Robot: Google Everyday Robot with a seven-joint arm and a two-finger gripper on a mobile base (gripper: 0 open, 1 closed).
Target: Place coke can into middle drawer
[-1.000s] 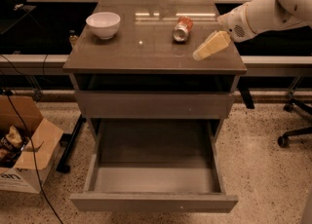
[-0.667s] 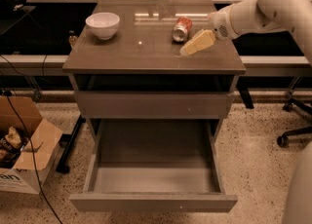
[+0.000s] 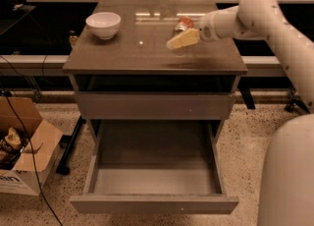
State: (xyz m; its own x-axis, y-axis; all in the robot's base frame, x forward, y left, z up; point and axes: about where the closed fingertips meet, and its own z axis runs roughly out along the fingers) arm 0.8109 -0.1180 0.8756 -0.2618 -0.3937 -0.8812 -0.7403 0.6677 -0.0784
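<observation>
The coke can [image 3: 184,22] lies on its side on the cabinet top [image 3: 132,50], right of centre toward the back; its lower part is hidden behind my gripper. My gripper [image 3: 177,40] is low over the cabinet top, just in front of and slightly left of the can, reaching in from the right on the white arm [image 3: 245,16]. The middle drawer [image 3: 154,178] is pulled out wide at the bottom front, with a bare grey floor and nothing in it.
A white bowl [image 3: 103,24] stands at the back left of the cabinet top. A closed grey drawer front [image 3: 154,105] sits above the open drawer. A cardboard box [image 3: 24,156] and cables lie on the floor at left. A chair base is at far right.
My gripper has moved left across the cabinet top, from right of the can to just in front of it. The can, bowl and drawer have not moved.
</observation>
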